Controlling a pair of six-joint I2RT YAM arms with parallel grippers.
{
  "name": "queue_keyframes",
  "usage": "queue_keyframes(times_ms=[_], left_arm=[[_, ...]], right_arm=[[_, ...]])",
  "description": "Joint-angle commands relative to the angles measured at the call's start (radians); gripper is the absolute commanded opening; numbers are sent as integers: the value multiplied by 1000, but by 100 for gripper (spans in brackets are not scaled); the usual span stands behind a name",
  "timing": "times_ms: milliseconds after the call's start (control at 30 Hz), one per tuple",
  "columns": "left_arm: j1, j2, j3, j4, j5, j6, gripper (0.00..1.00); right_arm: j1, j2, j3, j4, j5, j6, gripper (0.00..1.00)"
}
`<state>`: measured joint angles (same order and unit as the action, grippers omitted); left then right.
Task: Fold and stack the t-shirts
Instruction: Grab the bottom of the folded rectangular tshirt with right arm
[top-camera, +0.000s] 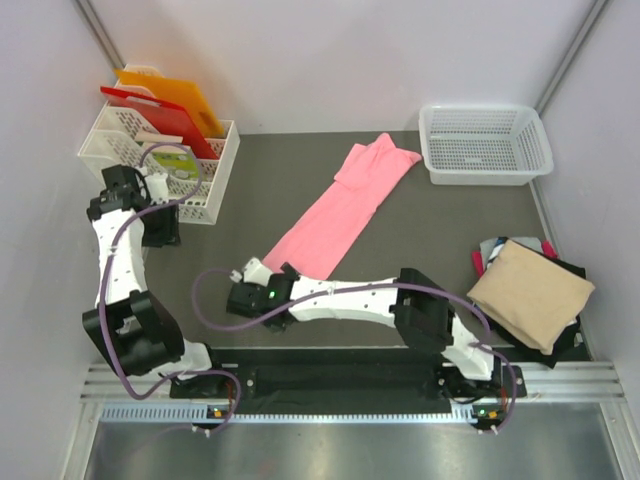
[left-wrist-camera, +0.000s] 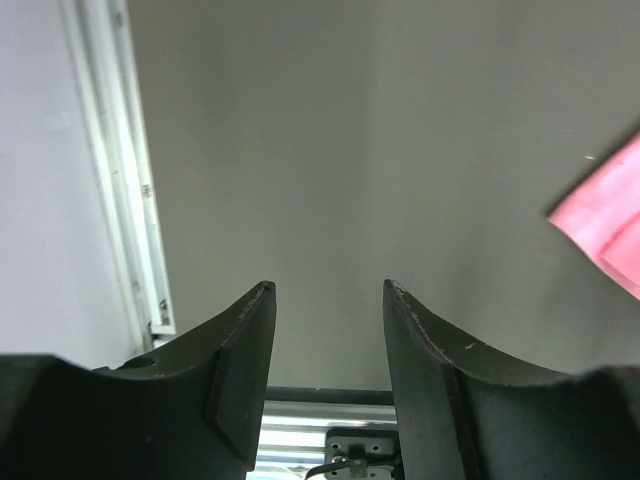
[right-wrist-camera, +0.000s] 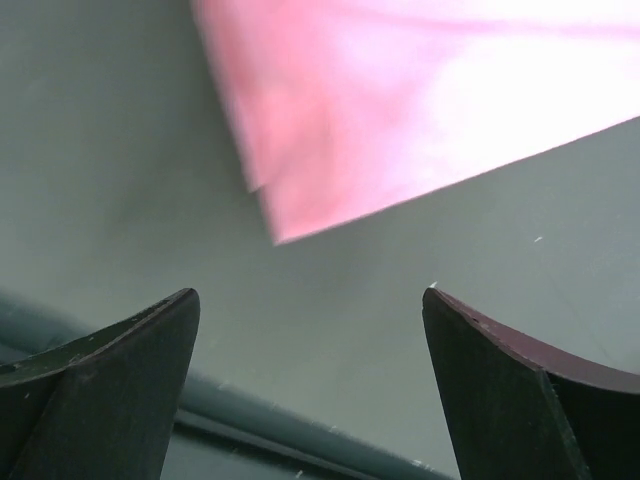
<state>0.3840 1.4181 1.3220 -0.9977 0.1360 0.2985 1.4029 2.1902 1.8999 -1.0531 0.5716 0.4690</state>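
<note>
The pink shirt (top-camera: 345, 205) is lying in a long strip just ahead of the right gripper (right-wrist-camera: 310, 300) — jaws standing wide apart; the left gripper (left-wrist-camera: 328, 290) is gaping too, empty. Light, limp cloth, likely needing a pinch at its near corner. Beyond, the white basket (top-camera: 487, 176) is showing nothing inside — the rack (top-camera: 222, 160) is holding boards (top-camera: 165, 100).

Left fingers (left-wrist-camera: 240, 380), right fingers (right-wrist-camera: 110, 385) apart.
</note>
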Motion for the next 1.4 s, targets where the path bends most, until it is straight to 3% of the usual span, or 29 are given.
queue_keyframes(times_ms=[0, 200, 367, 1367], left_arm=[[7, -13, 13, -36, 105, 25, 52], [10, -4, 19, -99, 158, 63, 50], [10, 2, -4, -96, 113, 73, 49], [10, 7, 37, -117, 136, 74, 44]], right_arm=[[-93, -58, 10, 125, -2, -81, 91], [-133, 81, 226, 122, -65, -179, 88], [-140, 155, 344, 127, -156, -191, 86], [-203, 224, 238, 194, -314, -136, 78]])
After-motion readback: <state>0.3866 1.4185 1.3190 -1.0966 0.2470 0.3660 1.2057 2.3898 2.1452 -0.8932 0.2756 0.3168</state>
